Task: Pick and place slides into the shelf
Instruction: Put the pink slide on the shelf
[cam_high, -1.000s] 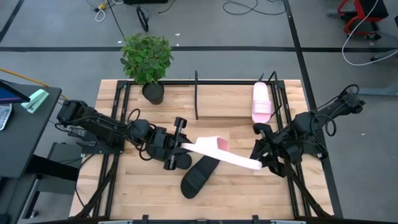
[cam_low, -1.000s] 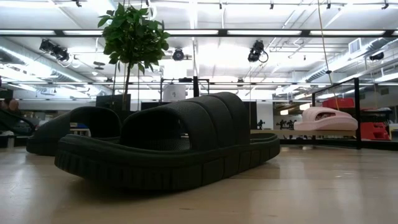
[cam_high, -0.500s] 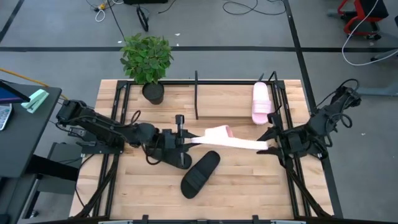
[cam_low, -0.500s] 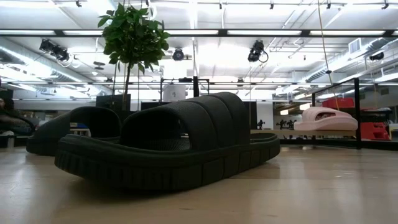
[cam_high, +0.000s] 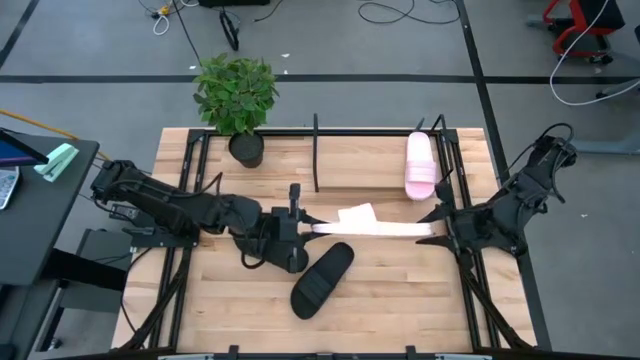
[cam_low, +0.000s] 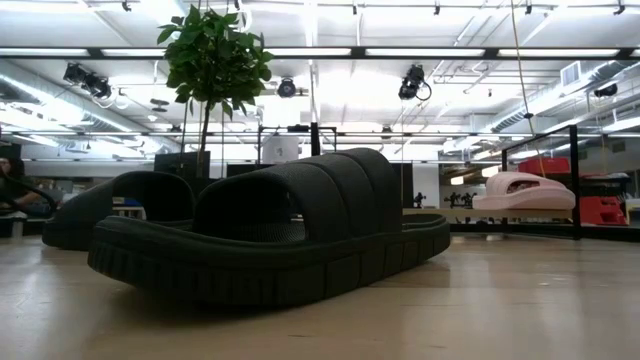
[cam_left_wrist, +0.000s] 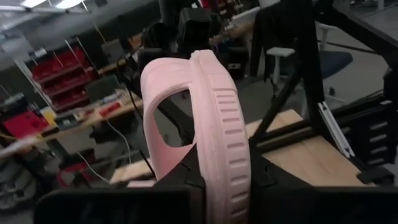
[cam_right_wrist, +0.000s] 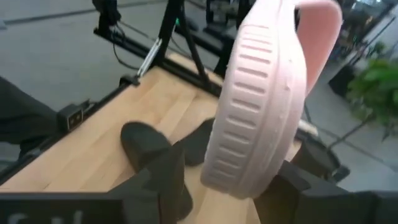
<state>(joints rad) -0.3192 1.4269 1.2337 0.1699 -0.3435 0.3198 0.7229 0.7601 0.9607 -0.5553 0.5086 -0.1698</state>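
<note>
A pale pink slide (cam_high: 365, 224) hangs over the middle of the table between my two grippers. My left gripper (cam_high: 298, 226) is shut on its end near the strap, and my right gripper (cam_high: 432, 231) is part open around the other end. A second pink slide (cam_high: 420, 165) lies sole down on the right part of the black rod shelf (cam_high: 316, 150) at the table's far side. One black slide (cam_high: 322, 278) lies sole down on the table near the front. Another black slide (cam_low: 110, 210) lies below my left gripper. My left gripper pinches the sole's end nearest the strap (cam_left_wrist: 219, 184) between its two fingers, coming level from the table's left, along the slide. The slide stands on its long edge, clear of the table. My right gripper, part open, has the sole's end away from the strap (cam_right_wrist: 239, 171) between its two fingers, coming level from the table's right, along the slide. The slide stays clear of the table, its strap (cam_right_wrist: 320, 25) turned toward the far edge.
A potted plant (cam_high: 236, 100) stands at the table's far left corner. Black arm rails (cam_high: 190, 190) run along the left and right sides of the table. There is bare wood on the shelf's floor between its middle post and the shelved pink slide.
Both grippers have moved toward the far edge with the pink slide, the right one farther and a little to the right. The slide, slanting before, now runs level from left to right, on its edge, clear of the black slides.
</note>
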